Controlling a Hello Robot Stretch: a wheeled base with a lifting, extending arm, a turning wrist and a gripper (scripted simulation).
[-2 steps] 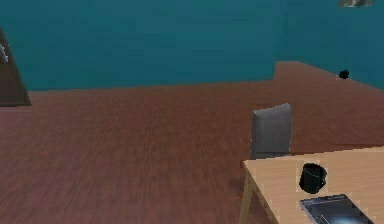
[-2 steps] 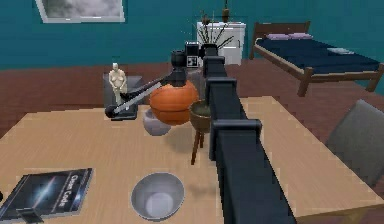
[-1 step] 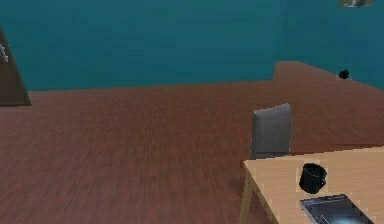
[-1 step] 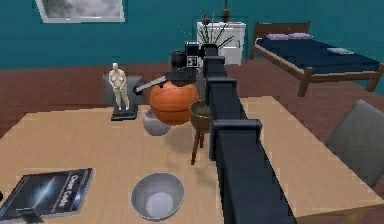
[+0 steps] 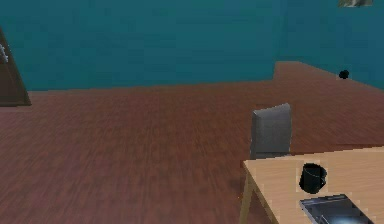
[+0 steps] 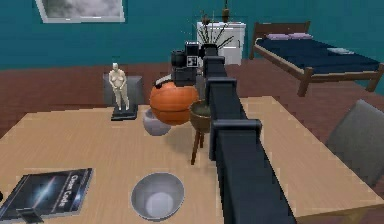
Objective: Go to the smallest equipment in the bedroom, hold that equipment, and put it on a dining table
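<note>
An orange basketball (image 6: 172, 102) shows at the far end of my arm (image 6: 235, 140), over the far side of a light wooden dining table (image 6: 90, 140). The gripper (image 6: 181, 70) sits as a dark body just above the ball. The ball overlaps the tabletop and a small grey bowl (image 6: 154, 123), so I cannot tell whether the gripper holds it. The same table's corner (image 5: 285, 170) appears at the forward view's lower right.
On the table stand a small statue (image 6: 121, 90), a grey bowl (image 6: 158, 195), a book (image 6: 50, 190) and a wooden stand (image 6: 200, 125); also a black mug (image 5: 314, 177). Grey chairs (image 5: 270, 130) (image 6: 360, 140) flank it. A bed (image 6: 310, 50) lies beyond. Open wooden floor (image 5: 130, 140) stretches ahead.
</note>
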